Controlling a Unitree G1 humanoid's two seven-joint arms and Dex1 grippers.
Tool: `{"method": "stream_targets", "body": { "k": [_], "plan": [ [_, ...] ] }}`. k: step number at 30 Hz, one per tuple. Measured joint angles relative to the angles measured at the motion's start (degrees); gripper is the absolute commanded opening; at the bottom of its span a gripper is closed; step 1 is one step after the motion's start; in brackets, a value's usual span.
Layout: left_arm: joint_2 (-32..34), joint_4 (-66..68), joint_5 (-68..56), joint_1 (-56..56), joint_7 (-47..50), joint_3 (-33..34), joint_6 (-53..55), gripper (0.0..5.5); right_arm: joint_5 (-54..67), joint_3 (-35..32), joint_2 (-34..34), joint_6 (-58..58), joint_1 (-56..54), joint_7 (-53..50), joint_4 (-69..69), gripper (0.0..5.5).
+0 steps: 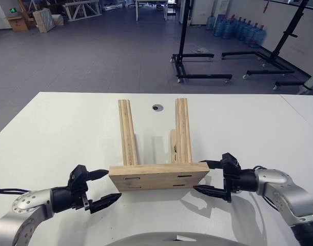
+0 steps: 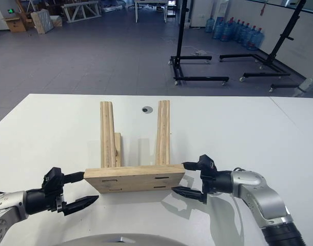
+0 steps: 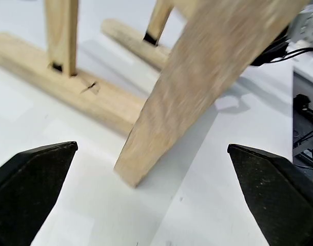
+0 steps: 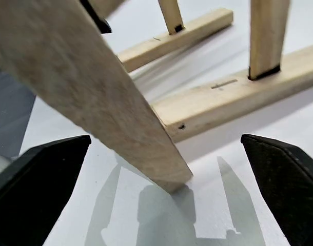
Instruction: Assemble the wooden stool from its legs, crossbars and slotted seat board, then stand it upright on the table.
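L gripper (image 1: 111, 184): mine, fingers spread wide at left end of seat board (image 1: 159, 177); contact unclear. R gripper (image 1: 197, 175): fingers apart, straddling board's right end. Seat board: stands on edge on table (image 1: 54, 123), nr me. Legs (image 1: 128, 132): fitted to board, lying flat, pointing away. Crossbar (image 1: 173, 146): prob. btwn legs.

Silver arm shells (image 1: 279, 187) (image 1: 23, 205) — black wedge-fingered tools (image 1: 113, 184) (image 1: 197, 176)

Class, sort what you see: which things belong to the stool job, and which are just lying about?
Job: seat board, legs, crossbars, table, left tool, right tool.
Lying about: black stands, water bottles, boxes, all on the floor behind.
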Motion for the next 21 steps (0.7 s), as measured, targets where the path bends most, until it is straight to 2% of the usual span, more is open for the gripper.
{"method": "stream_targets", "body": {
  "k": [3, 4, 10, 21],
  "plan": [
    [-1.4, 0.0, 0.2, -2.3, 0.7, -1.1, -1.1, 5.38, -0.3, 1.5, 2.0, -0.9, -0.3, -0.6, -0.1, 5.40],
    [-1.7, 0.1, 0.7, -3.0, 0.8, -1.5, -1.9, 5.21, -0.3, 1.6, 2.5, -1.1, -0.7, -0.8, 0.0, 5.40],
    [-2.8, 3.1, 4.8, -5.0, 0.1, -4.7, -7.7, 4.31, -1.5, 2.2, 4.5, -3.5, -2.1, -2.0, 1.3, 4.32],
    [-1.3, 5.7, 9.0, -3.7, -3.8, -8.2, -12.7, 2.71, -1.5, 3.1, 3.7, -5.1, -1.8, 1.9, 1.3, 2.43]
  ]
}}
